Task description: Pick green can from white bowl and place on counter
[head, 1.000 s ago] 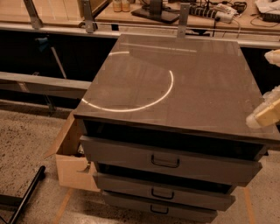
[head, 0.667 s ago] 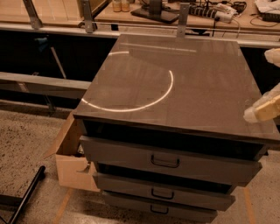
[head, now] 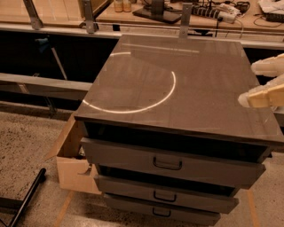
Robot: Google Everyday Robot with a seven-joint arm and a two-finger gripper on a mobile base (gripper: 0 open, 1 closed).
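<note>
The counter [head: 177,84] is a dark glossy top on a grey cabinet with three handled drawers, and it fills the middle of the camera view. A curved light reflection lies on it. No green can and no white bowl are in view. My gripper [head: 246,84] reaches in from the right edge over the counter's right side. Its two cream fingers [head: 262,95] stand apart with nothing between them.
An open cardboard box [head: 71,162] sits on the speckled floor against the cabinet's left side. A black bar [head: 26,197] lies at the lower left. A light wooden desk [head: 199,13] with cables and bottles runs behind the counter, with metal posts along a rail.
The gripper has moved a little left and farther over the counter's right side. Its two fingers now show closer together than a second ago.
</note>
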